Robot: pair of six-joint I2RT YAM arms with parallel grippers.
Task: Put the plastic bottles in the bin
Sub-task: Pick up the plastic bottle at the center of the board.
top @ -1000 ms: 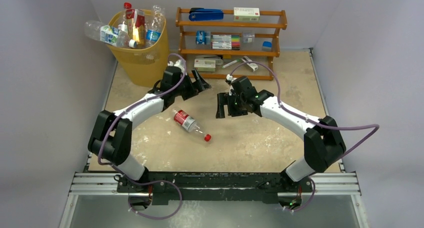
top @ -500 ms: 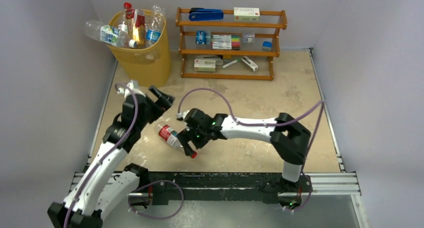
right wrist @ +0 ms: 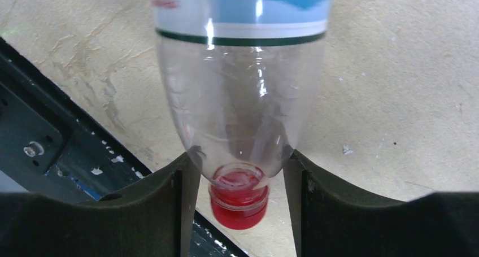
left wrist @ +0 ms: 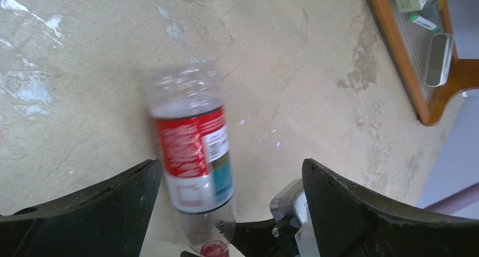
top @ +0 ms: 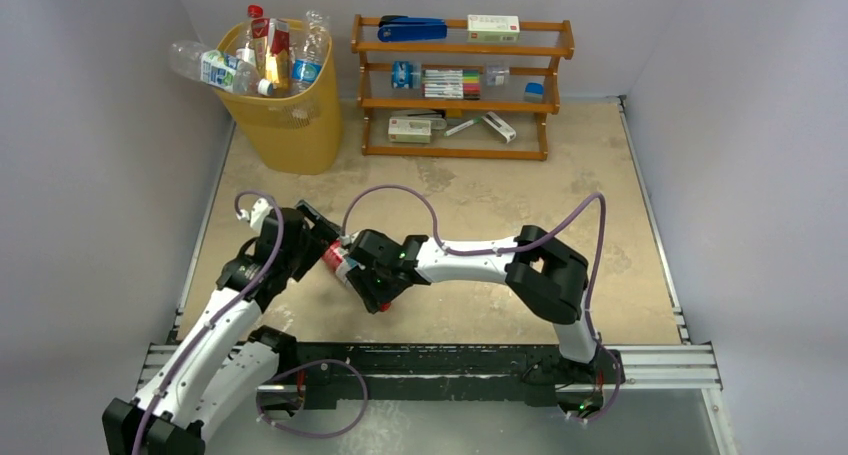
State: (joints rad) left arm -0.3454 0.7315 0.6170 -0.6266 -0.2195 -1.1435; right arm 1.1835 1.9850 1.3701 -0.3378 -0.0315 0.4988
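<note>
One clear red-labelled bottle with a red cap is left of centre on the near half of the table, well apart from the yellow bin at the far-left corner. The right gripper pinches its tapered shoulder just above the cap. The left gripper gapes wide, holding nothing. The bottle looks empty, light, thin-walled and slick, so the labelled waist probably offers a surer hold than the sloping shoulder.

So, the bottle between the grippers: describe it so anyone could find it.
From the yellow bin in the far-left corner, come toward the arm bases. One bottle is there alone. It is clear, red-labelled, red-capped, the only one outside the bin.
</note>
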